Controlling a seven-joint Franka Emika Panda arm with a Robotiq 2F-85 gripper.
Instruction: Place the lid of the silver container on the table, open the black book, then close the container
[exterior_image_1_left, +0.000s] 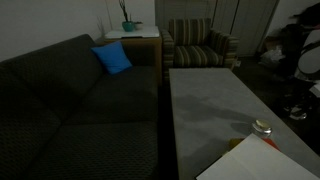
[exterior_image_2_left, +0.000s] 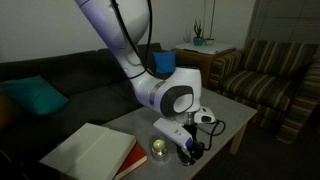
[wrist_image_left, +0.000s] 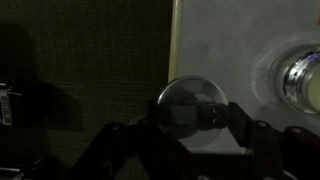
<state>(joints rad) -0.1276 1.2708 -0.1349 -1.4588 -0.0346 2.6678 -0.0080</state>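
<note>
Pincer (wrist_image_left: 195, 116) part-closed either side of the lid (wrist_image_left: 190, 98); looks gripped, tho wrist view dim. Lid at tabletop (wrist_image_left: 230, 40) edge by sofa (exterior_image_1_left: 60, 90); silver container (exterior_image_2_left: 160, 150) open, near opened black book (exterior_image_2_left: 90, 150). Risk: thin rim slips, lid drops off edge.

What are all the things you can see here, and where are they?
table: one, pale grey, beside the sofa
sofa: one, dark, by the wall
pillows: three, blue, teal and orange-brown, on the sofa
armchair: one, striped, beyond the table
plant: one, green, on a small side table
black book: one, open, whitish pages, on the table
silver container: one, shiny, uncovered, beside the book
lid: one, silvery, in the gripper
arm: one, white, above the table
gripper: one, dark, closed on the lid
</note>
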